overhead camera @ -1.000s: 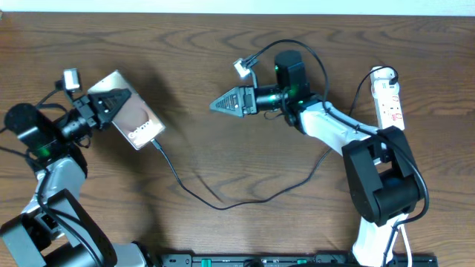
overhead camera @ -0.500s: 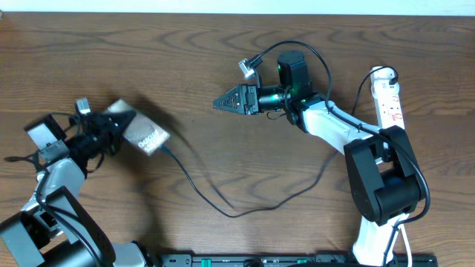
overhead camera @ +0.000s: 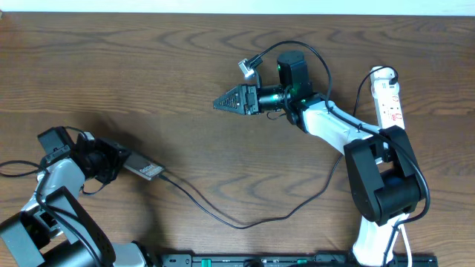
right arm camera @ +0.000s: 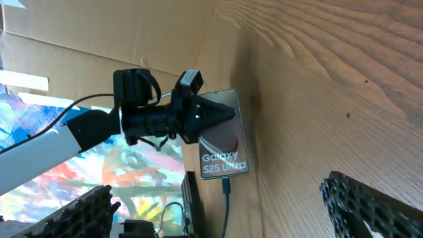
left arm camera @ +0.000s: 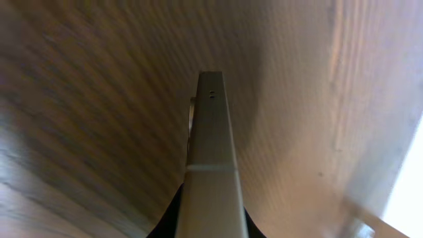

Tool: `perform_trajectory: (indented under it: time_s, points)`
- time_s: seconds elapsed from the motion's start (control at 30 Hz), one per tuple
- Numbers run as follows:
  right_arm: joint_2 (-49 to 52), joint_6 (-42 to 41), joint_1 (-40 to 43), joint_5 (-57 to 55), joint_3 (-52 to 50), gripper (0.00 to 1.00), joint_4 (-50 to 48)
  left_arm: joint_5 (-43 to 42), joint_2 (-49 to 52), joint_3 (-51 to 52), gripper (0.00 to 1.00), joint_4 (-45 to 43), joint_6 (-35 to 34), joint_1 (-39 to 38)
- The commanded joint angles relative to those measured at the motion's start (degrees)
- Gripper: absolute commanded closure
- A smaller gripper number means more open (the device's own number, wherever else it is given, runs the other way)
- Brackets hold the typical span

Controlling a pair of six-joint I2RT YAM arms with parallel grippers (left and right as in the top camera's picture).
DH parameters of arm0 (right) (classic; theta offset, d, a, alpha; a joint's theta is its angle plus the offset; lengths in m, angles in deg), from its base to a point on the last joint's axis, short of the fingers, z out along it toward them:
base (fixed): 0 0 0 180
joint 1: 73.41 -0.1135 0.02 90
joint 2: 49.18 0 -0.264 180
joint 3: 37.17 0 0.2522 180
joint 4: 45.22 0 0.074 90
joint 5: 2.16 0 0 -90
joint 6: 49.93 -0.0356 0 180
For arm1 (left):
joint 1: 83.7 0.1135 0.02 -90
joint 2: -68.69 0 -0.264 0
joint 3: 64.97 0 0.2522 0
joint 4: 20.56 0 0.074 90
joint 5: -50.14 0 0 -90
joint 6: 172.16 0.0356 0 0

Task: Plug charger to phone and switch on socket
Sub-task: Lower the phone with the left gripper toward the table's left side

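Legible markings: one.

Right wrist view: white lettering on the dark face of the phone (right arm camera: 225,151), set in two lines near its lower edge. The first line reads "Galaxy", the second "S25 Ultra".

Overhead view: the lettering on the phone shows only as a pale smear, too small to read. The white power strip (overhead camera: 390,100) carries small red marks, and no characters can be made out on them.

Left wrist view: blurred, nothing legible.

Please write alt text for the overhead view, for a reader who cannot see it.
The left gripper holds the phone at the lower left of the table, with the charger running from it across the wood. The right gripper hovers mid-table; the white socket lies far right.
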Motion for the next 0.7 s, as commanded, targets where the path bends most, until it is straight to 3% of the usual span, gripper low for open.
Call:
perform_trajectory:
  time_s: [0.0, 0.23, 0.67]
  points:
    - [-0.31, 1.18, -0.04, 0.17, 0.79, 0.01, 0.11, 2.45, 0.0, -0.79, 0.92, 0.24, 1.9, 0.13]
    - [-0.31, 1.51, -0.44, 0.15, 0.79, 0.01, 0.11, 8.46, 0.0, -0.76, 0.93, 2.73, 1.92, 0.13]
    - [-0.31, 1.81, -0.79, -0.04, 0.79, 0.01, 0.11, 8.39, 0.2, -0.57, 0.88, 2.82, 2.32, 0.11]
